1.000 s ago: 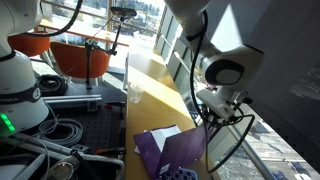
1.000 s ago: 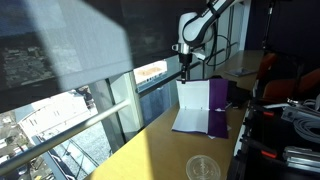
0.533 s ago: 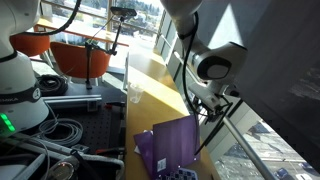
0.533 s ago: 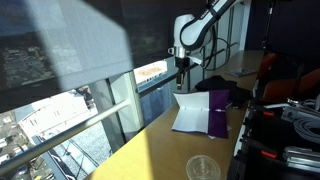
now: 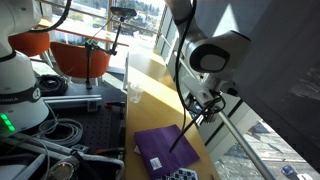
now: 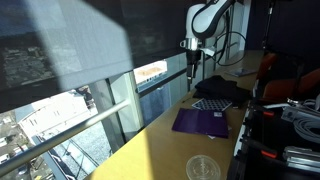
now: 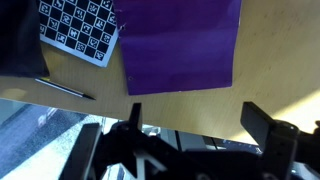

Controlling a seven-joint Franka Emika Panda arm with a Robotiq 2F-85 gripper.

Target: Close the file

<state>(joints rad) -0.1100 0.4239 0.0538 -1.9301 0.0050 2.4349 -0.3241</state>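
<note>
The file (image 7: 180, 45) lies flat on the tan tabletop (image 5: 150, 78), its purple cover down and hardly any white paper showing, so I judge the closing itself done; the step in hand looks like the release and the pull-away. My claw (image 7: 192, 122) hangs just past the window-side edge of the file with its fingers wide apart and nothing between them. The next move, as I read it, calls only for a clean lift straight up, clear of the cover so that it is not flicked open again; perhaps a light press first if the flap wants to spring. The file is thin, smooth and matte, a plain rectangle with crisp corners; beside it lies a checkered card (image 7: 78, 30), stiff and flat, in black and white squares, with a slim dark pen (image 7: 62, 88) near; a clear round cup (image 6: 203, 168) stands well apart.
</note>
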